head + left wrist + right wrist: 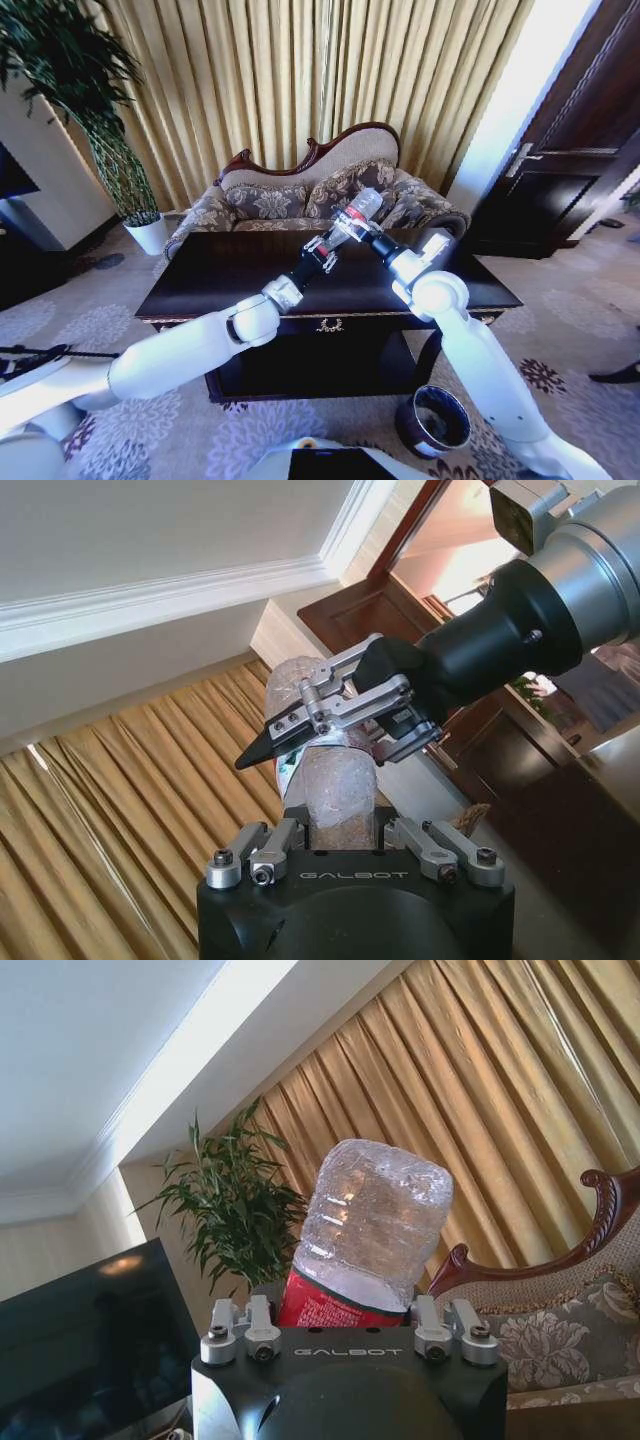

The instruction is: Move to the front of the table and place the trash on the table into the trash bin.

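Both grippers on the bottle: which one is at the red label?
The right gripper: it clamps the clear plastic bottle at its red label, while the left gripper holds a clear, unlabelled part of it.

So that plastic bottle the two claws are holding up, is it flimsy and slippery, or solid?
The bottle looks empty and clear, so probably light. Its walls look dimpled, so likely thin and easily squashed. Being round and smooth, it may slip or roll, perhaps why the left claw and right claw both grip it.
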Controlling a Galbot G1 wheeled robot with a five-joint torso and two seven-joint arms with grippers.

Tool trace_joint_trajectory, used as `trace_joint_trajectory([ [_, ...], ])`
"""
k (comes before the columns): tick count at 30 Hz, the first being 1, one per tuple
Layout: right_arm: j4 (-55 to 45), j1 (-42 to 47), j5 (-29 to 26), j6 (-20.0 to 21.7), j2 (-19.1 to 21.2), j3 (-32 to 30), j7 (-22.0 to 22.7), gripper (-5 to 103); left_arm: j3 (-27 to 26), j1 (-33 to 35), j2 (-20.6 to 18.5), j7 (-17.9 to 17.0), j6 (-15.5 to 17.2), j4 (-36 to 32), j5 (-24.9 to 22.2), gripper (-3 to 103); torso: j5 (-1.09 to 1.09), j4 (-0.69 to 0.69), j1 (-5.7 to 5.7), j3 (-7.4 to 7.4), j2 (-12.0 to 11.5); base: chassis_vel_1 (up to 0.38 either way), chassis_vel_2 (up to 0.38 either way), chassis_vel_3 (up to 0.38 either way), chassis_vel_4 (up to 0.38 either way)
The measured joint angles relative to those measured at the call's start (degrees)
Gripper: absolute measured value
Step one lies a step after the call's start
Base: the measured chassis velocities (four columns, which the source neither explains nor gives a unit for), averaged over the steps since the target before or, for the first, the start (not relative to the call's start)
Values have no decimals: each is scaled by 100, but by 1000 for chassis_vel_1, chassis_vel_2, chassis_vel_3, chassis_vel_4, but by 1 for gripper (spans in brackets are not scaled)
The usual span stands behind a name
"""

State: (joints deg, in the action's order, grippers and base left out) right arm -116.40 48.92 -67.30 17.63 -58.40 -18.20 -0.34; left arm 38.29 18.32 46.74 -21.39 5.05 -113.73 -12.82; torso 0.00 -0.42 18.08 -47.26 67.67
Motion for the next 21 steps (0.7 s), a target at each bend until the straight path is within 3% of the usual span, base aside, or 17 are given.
trace_joint_trajectory([
  [2,-2,4,18,0,1,-3,-3,53,0,19,-14,4,34,-20,-21,26,1,0,0,0,0,0,0,0,0],
  [5,-19,27,96,3,5,-23,-27,47,4,54,-22,2,72,-41,-174,36,0,0,0,0,0,0,0,0,0],
  [11,-51,98,129,13,26,-76,-47,30,-69,152,20,47,120,-22,-406,64,1,-1,0,0,0,0,0,0,0],
  [14,-55,115,130,13,35,-97,-48,27,-76,183,27,62,120,-38,-452,69,-1,0,0,0,0,0,0,0,0],
  [17,-55,202,268,-2,65,-177,-87,24,-111,236,73,110,38,-186,-715,85,0,0,0,0,0,0,0,0,0],
  [19,-57,227,319,-5,67,-198,-108,24,-139,236,87,110,24,-212,-772,85,1,0,0,0,0,0,0,0,0],
  [21,-101,345,484,-17,90,-301,-139,24,-271,223,102,95,5,-318,-1022,95,1,-2,0,0,0,0,0,0,0],
])
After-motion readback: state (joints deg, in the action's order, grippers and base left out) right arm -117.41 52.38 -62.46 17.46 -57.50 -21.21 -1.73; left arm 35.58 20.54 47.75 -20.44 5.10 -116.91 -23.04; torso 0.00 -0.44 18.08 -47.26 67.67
